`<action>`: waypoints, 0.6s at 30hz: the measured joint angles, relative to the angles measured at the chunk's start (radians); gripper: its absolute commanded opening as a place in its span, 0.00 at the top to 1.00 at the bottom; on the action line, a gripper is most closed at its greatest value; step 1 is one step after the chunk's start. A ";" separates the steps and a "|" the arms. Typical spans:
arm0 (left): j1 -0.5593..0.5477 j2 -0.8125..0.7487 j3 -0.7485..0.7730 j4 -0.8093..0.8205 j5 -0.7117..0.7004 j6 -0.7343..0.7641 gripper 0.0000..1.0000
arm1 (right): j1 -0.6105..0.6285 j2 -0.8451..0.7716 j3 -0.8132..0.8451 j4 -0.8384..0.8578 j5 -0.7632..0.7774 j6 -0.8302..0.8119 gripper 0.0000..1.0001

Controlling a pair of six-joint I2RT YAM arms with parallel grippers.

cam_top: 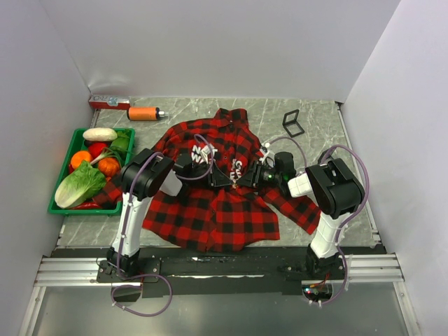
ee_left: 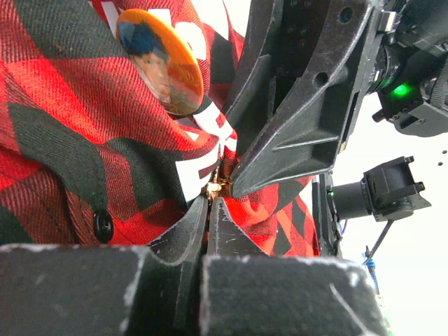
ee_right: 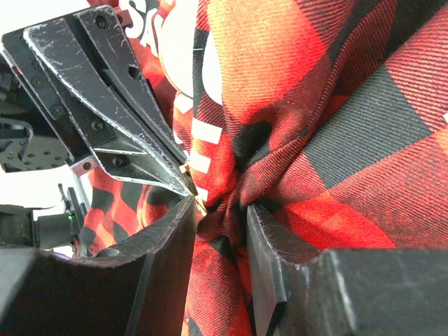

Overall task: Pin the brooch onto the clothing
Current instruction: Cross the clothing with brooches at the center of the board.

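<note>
Left hand clenched tight, tips at the brooch, a small brass piece in the shirt front; cannot tell if it is actually gripped. Right hand grasping a bunched fold of shirt, nearly tip to tip with the left. Shirt spread on table, both arms meeting at mid-chest. Badge, round, orange, portrait face, sits on the chest by the white lettering, just beside both hands. Step, by my reading: fastening the pin behind the brooch. Next move likely wants the fold held taut while the pin is closed; small, fine motion.
</note>
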 measured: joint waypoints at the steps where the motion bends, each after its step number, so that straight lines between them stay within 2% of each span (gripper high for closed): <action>1: -0.001 -0.001 0.008 -0.015 0.003 0.006 0.99 | 0.000 0.000 0.001 -0.002 0.000 -0.003 0.60; 7: -0.003 -0.006 0.023 -0.060 0.008 0.026 0.99 | -0.002 0.002 0.002 -0.003 0.000 -0.011 0.63; 14: -0.004 -0.007 0.023 -0.061 0.008 0.027 0.99 | -0.003 0.003 0.002 0.006 -0.018 -0.010 0.49; 18: -0.004 -0.007 0.023 -0.060 0.007 0.026 0.99 | -0.005 0.003 0.000 0.013 -0.032 -0.010 0.47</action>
